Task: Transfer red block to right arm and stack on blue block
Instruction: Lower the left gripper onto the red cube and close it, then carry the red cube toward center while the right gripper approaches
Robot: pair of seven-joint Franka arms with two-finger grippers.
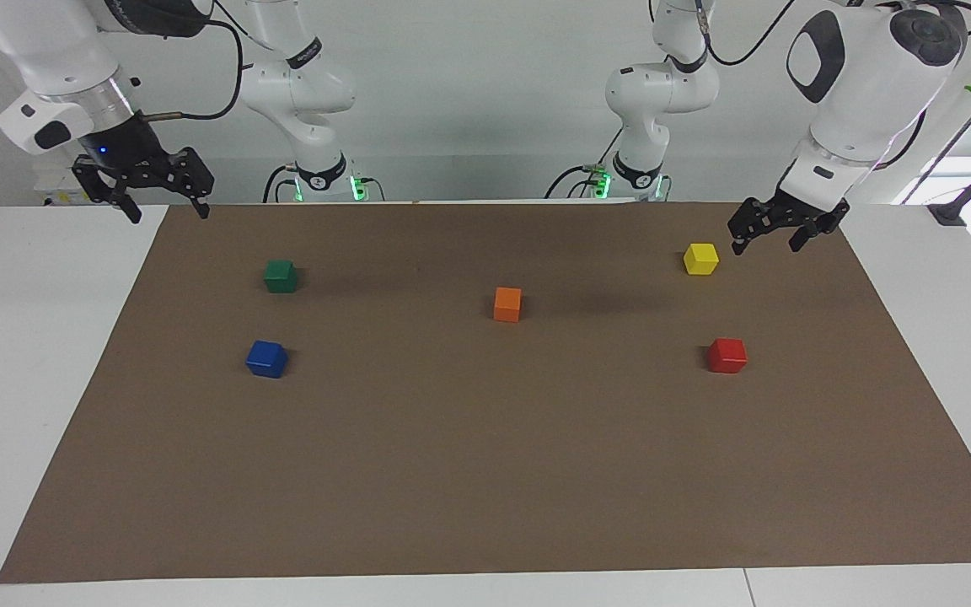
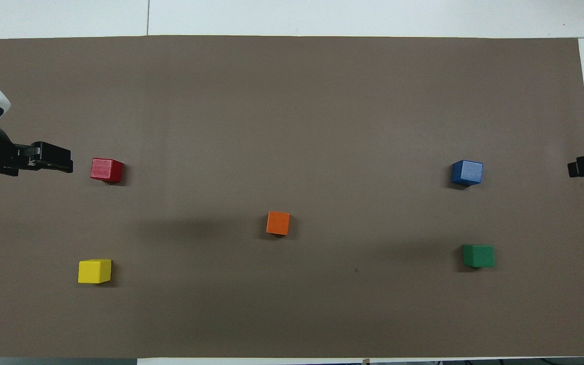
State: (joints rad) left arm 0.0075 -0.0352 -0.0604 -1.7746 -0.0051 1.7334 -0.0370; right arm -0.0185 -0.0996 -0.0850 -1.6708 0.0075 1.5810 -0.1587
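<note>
The red block [image 1: 727, 355] sits on the brown mat toward the left arm's end; it also shows in the overhead view [image 2: 106, 170]. The blue block [image 1: 266, 358] sits toward the right arm's end and shows in the overhead view too [image 2: 467, 172]. My left gripper [image 1: 764, 244] is open and empty, raised over the mat's edge beside the yellow block, apart from the red block. In the overhead view the left gripper [image 2: 66, 165] shows side-on near the red block. My right gripper [image 1: 167, 211], with a blue light, is open, empty, and waits over the mat's edge [image 2: 573, 168].
A yellow block [image 1: 700, 258] lies nearer to the robots than the red block. A dark green block [image 1: 281, 275] lies nearer to the robots than the blue block. An orange block [image 1: 507, 303] sits mid-mat. The brown mat [image 1: 485, 472] covers the white table.
</note>
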